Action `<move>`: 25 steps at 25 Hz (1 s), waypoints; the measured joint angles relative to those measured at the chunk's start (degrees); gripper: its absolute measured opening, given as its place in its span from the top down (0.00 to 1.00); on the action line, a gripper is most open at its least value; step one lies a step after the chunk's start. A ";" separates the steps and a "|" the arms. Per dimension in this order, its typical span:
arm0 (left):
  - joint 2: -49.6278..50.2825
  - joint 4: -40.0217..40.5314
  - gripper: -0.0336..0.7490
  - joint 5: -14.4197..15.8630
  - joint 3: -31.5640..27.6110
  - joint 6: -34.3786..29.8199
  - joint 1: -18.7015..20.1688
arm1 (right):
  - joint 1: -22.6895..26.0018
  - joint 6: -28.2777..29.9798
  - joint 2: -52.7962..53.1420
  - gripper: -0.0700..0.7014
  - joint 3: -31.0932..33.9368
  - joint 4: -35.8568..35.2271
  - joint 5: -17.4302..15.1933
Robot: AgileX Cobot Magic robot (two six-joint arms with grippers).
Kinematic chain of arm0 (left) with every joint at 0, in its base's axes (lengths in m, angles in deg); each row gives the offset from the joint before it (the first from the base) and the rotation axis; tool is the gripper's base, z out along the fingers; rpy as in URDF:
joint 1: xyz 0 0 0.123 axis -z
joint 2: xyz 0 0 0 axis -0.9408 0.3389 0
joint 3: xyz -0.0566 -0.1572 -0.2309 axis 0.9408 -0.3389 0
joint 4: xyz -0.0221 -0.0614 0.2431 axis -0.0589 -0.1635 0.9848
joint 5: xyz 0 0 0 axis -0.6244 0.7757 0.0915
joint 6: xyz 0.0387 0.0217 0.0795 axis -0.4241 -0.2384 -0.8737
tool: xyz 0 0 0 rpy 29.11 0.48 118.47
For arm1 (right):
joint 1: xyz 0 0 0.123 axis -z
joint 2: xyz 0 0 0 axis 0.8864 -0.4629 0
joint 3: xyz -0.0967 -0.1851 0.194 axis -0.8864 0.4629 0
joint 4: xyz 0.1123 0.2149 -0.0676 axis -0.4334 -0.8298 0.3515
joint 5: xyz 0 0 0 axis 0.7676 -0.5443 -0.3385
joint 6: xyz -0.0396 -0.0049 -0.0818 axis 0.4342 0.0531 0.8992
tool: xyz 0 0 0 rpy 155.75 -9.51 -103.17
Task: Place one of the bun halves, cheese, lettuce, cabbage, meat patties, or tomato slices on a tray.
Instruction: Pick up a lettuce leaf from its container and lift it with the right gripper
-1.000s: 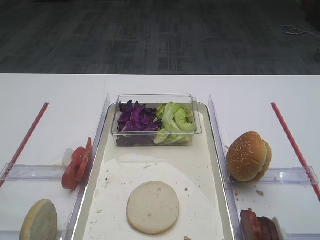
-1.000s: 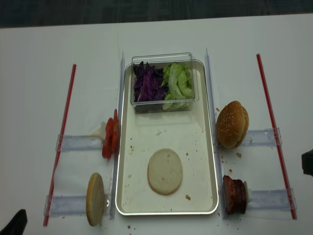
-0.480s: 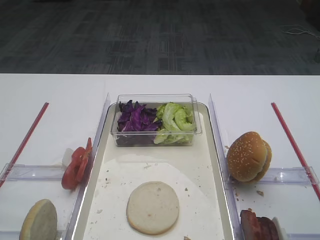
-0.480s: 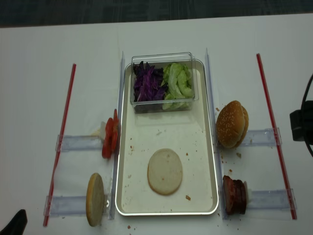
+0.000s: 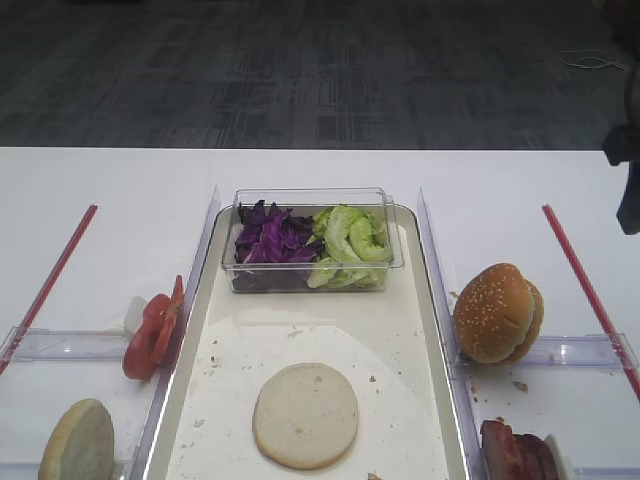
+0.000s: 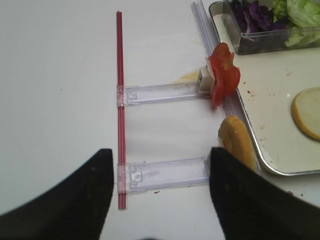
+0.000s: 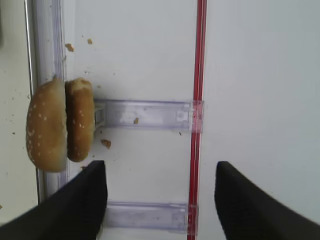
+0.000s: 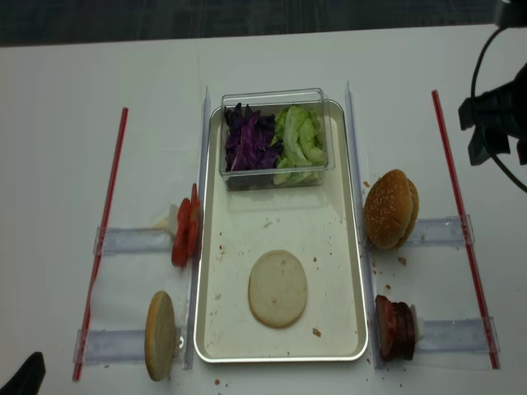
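My right gripper [image 7: 160, 200] hangs spread and empty above the counter [image 8: 66, 123], right of the tray [image 8: 350, 271], where one flat bun half [image 8: 278, 288] lies.

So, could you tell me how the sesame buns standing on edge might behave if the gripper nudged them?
The sesame buns stand on edge against a clear rail, so they would probably tip or roll. They look soft, likely squashing easily.

cream tray [image 8: 350, 271] with a silvery rim, speckled with brown crumbs. purple cabbage [image 8: 249, 138], light-green lettuce [image 8: 300, 140], bright red tomato slices [image 8: 186, 232], sesame-dotted golden bun [image 8: 391, 209], reddish-brown patties [image 8: 394, 327].
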 joint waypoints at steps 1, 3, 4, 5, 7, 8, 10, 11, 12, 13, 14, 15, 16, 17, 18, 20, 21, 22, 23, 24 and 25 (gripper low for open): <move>0.00 0.00 0.41 0.00 0.00 0.00 0.00 | 0.00 0.30 -1.72 0.30 -1.17 0.00 0.00; 0.00 0.00 0.41 0.00 0.00 0.00 0.00 | 0.00 0.77 -5.02 0.30 -3.88 0.00 0.00; 0.00 0.00 0.41 0.00 0.00 0.00 0.00 | 0.00 0.87 -6.37 0.30 -5.21 0.00 0.00; 0.00 0.00 0.41 0.00 0.00 0.00 0.00 | 0.00 0.87 -8.01 0.30 -6.34 0.00 0.00; 0.00 0.00 0.41 0.00 0.00 0.00 0.00 | 0.00 0.99 -10.91 0.30 -9.25 0.00 0.00; 0.00 0.00 0.41 0.00 0.00 0.00 0.00 | 0.00 0.99 -12.50 0.30 -10.51 0.00 0.00; 0.00 0.00 0.41 0.00 0.00 0.00 0.00 | 0.00 1.46 -15.58 0.30 -13.74 0.00 -0.13; 0.00 0.00 0.41 0.00 0.00 0.00 0.00 | 0.00 1.74 -16.90 0.30 -15.44 0.00 -0.53; 0.00 0.00 0.41 0.00 0.00 0.00 0.00 | 0.00 1.83 -18.49 0.30 -16.91 0.00 -1.03; 0.00 0.00 0.41 0.00 0.00 0.00 0.00 | 0.00 1.92 -20.07 0.30 -18.71 0.00 -1.58; 0.00 0.00 0.41 0.00 0.00 0.00 0.00 | 0.00 1.95 -21.41 0.30 -20.51 0.00 -2.21; 0.00 0.00 0.41 0.00 0.00 0.00 0.00 | 0.00 2.05 -23.02 0.30 -21.99 0.00 -2.56; 0.00 0.00 0.41 0.00 0.00 0.00 0.00 | 0.00 2.05 -24.54 0.30 -23.78 0.00 -3.19; 0.00 0.00 0.41 0.00 0.00 0.00 0.00 | 0.00 2.05 -26.00 0.30 -25.48 0.00 -3.84; 0.00 0.00 0.41 0.00 0.00 0.00 0.00 | 0.00 2.05 -27.16 0.30 -27.15 0.00 -4.12; 0.00 0.00 0.41 0.00 0.00 0.00 0.00 | 0.00 2.05 -29.66 0.30 -30.10 0.00 -4.38; 0.00 0.00 0.41 0.00 0.00 0.00 0.00 | 0.00 2.05 -30.75 0.30 -31.55 0.00 -4.49; 0.00 0.00 0.41 0.00 0.00 0.00 0.00 | 0.00 2.05 -31.58 0.30 -32.93 0.00 -4.49; 0.00 0.00 0.41 0.00 0.00 0.00 0.00 | 0.00 2.05 -32.48 0.30 -33.94 0.00 -4.52; 0.00 0.00 0.41 0.00 0.00 0.00 0.00 | 0.00 2.05 -33.19 0.30 -34.92 0.00 -4.63; 0.00 0.00 0.41 0.00 0.00 0.00 0.00 | 0.00 2.05 -33.68 0.30 -35.57 0.00 -4.63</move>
